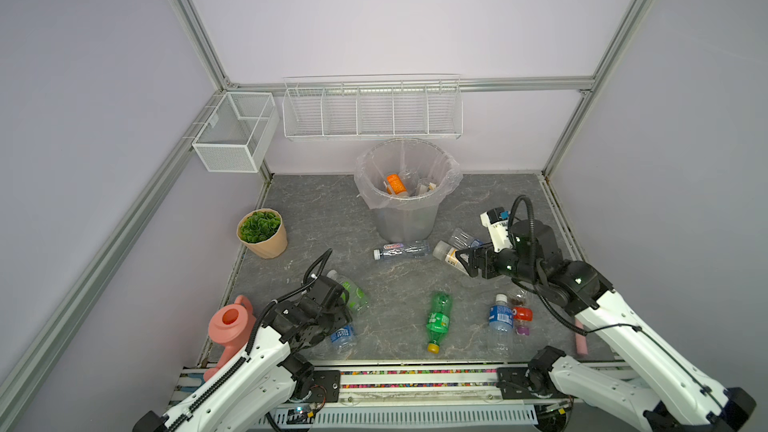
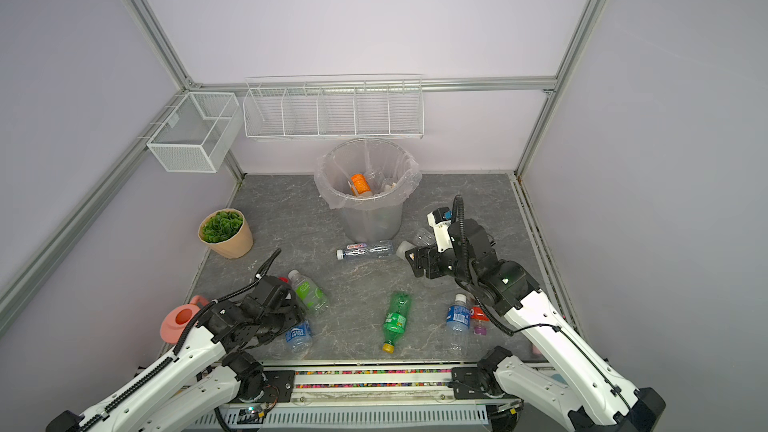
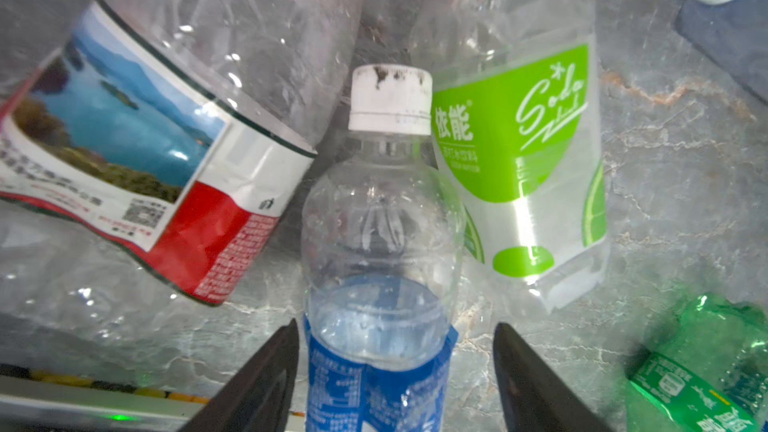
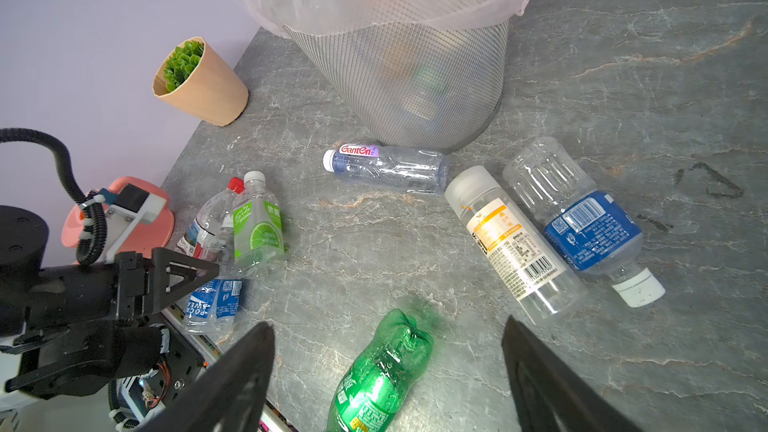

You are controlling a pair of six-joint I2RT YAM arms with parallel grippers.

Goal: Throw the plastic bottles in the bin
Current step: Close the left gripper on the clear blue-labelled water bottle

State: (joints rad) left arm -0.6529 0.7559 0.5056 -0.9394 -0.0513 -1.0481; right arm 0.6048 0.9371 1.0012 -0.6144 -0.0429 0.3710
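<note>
Your bag-lined grey mesh bin stands at the back of the table, with an orange-labelled bottle inside. Your right gripper has its fingers wide apart and holds nothing. Your left gripper straddles the lying blue-labelled bottle unclamped, with a gap beside one finger. A Ganten bottle lies just in front of the bin.

Grey marbled stone-look surface, and it's crowded. At the back stands the round grey mesh bin lined with a clear bag, upright. A clear bottle with a purple-and-red label lies on its side just in front of it. To the right, a clear orange-labelled bottle and a clear blue-labelled bottle with a white cap lie side by side, touching. Front centre, a crushed green bottle with a yellow cap. Along the left edge: a tan pot of green leaves, a pink plastic watering can, and nearby a clear lime-labelled bottle.
</note>
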